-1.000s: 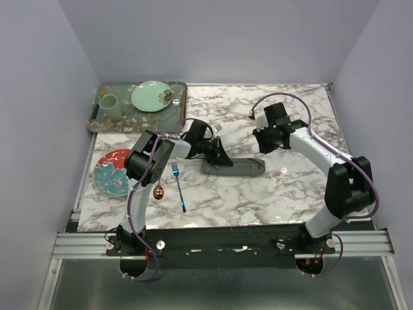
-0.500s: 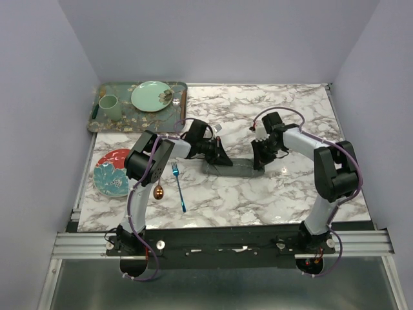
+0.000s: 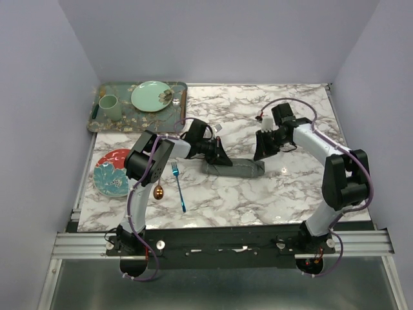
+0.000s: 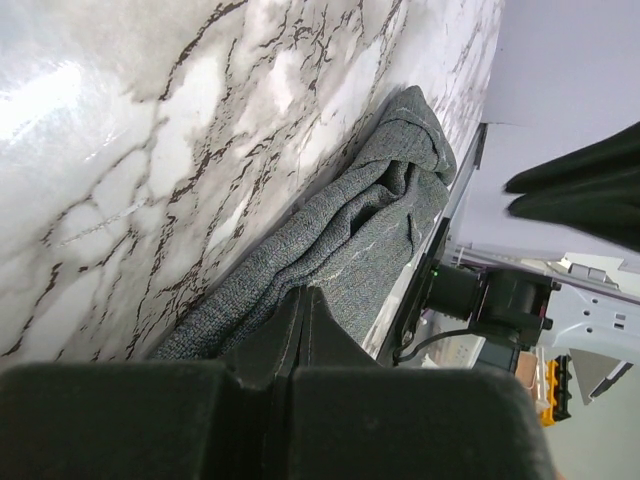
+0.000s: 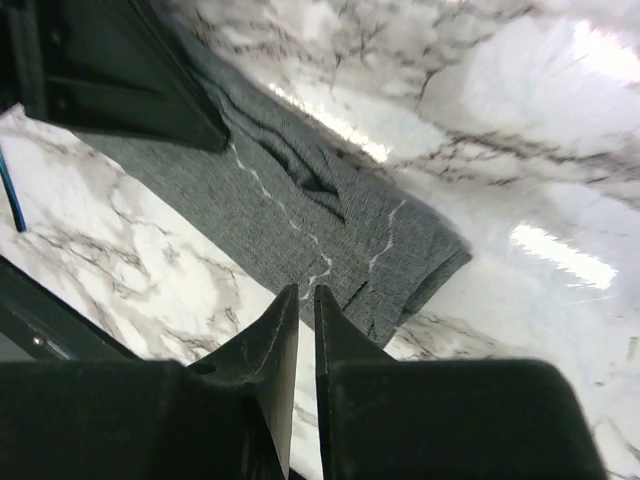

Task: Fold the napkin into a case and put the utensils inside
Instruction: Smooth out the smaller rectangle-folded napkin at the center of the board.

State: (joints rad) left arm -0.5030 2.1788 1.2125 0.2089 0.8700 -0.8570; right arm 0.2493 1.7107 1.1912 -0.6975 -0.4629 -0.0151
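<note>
The top view is bright and sharp, with soft light from above. The marble desk (image 3: 271, 194) is shiny and shows small white spots of glare. Shadows are faint. In the wrist views the desk gleams with big white patches, and the black fingers (image 5: 265, 345) close to the camera look dark and blurry.

Your left arm (image 3: 145, 165) is hiding the handle of the copper-coloured spoon (image 3: 158, 192). Your left gripper (image 3: 221, 159) is covering one end of the dark grey cloth case (image 3: 245, 168). The right wrist view's edge is cropping the slim blue fork (image 5: 9, 197).
</note>
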